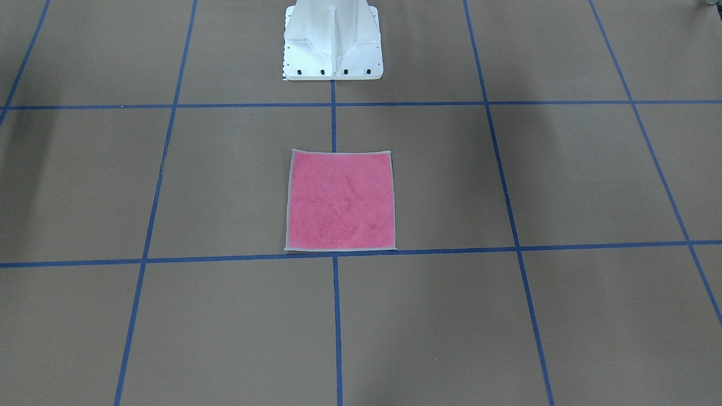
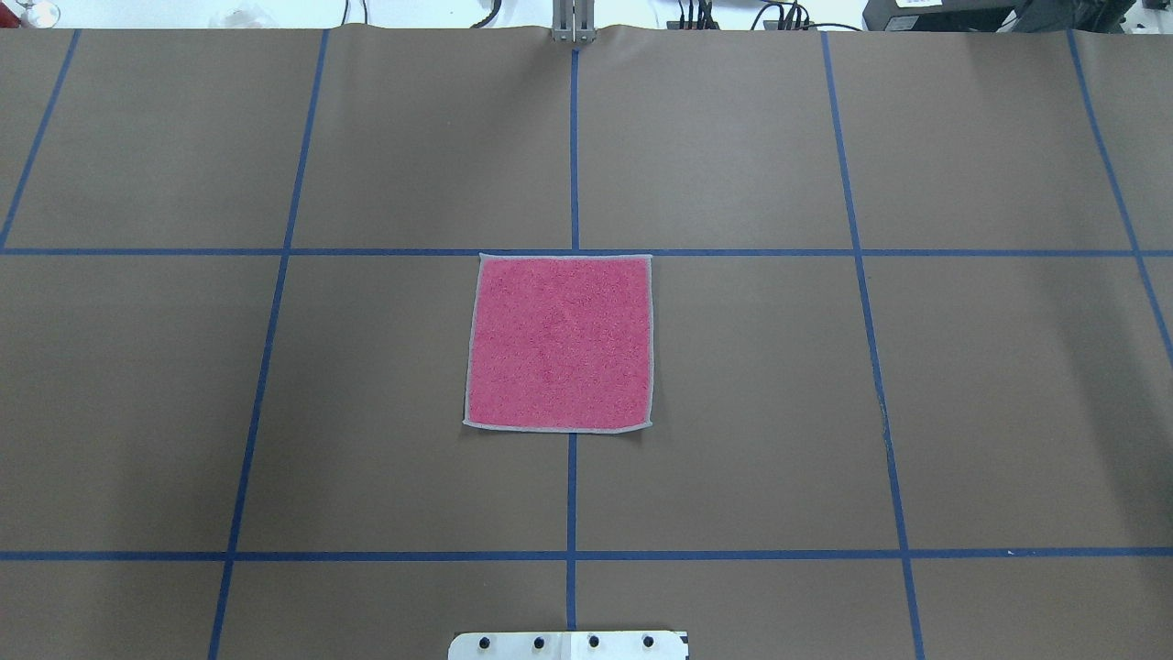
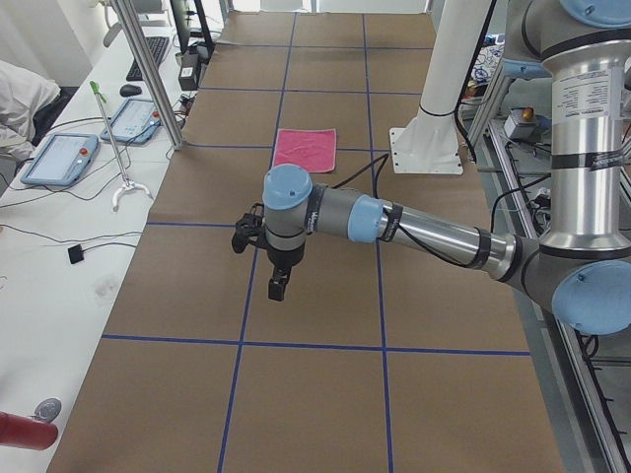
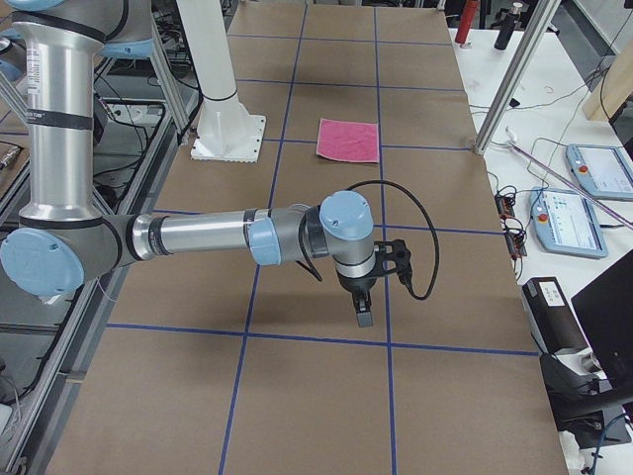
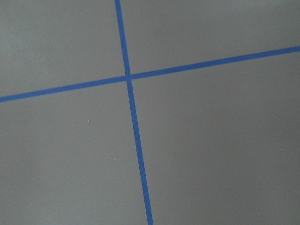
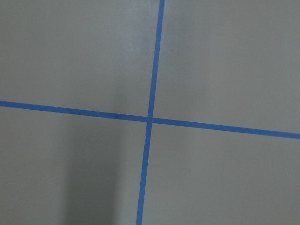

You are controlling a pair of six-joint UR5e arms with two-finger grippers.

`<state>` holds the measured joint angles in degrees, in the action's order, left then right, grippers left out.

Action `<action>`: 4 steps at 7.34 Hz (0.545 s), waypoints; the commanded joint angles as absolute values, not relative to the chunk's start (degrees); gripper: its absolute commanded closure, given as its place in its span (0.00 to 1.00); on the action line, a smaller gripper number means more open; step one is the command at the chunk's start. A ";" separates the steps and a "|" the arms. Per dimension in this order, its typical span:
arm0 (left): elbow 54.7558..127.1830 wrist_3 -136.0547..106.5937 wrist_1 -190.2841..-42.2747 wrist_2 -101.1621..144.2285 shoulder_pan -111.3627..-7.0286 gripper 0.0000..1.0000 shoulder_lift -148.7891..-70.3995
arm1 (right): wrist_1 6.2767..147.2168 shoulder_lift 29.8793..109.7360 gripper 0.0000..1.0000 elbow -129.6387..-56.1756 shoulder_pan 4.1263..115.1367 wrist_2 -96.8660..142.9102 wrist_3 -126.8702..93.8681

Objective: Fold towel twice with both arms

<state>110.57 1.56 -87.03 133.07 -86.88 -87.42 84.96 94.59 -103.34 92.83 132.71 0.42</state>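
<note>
Towel point(image 2: 559, 341) flat, pink up, left pincer point(image 3: 277, 288), right pincer point(image 4: 363, 316), grip cannot tell, arm label point(image 3: 584, 99) illegible

One towel point(image 2: 559, 344) lies on the one tabletop point(image 2: 779, 412), well apart from both sets of fingers. There are two arms, the left arm point(image 3: 424, 229) and the right arm point(image 4: 198, 237). Each ends in one set of black fingers: the left fingers point(image 3: 277, 288) and the right fingers point(image 4: 362, 315). There is one white pedestal base point(image 1: 333, 39). The overhead view shows seven blue tape lines point(image 2: 573, 495), five running away from the robot and two across. Each wrist view shows one tape crossing. Off to the side of the left fingers are two teach pendants point(image 3: 59, 158), one keyboard point(image 3: 148, 54) and one computer mouse point(image 3: 130, 90).
</note>
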 commanded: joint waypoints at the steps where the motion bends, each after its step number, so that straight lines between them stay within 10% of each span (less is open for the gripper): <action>1: 108.29 1.58 -92.62 133.41 -86.75 0.00 -92.46 | 84.99 93.61 0.00 -104.94 91.33 134.99 0.26; 4: 109.50 -1.83 -94.56 133.59 -86.31 0.00 -93.68 | 84.90 93.43 0.00 -106.95 87.83 136.84 -5.32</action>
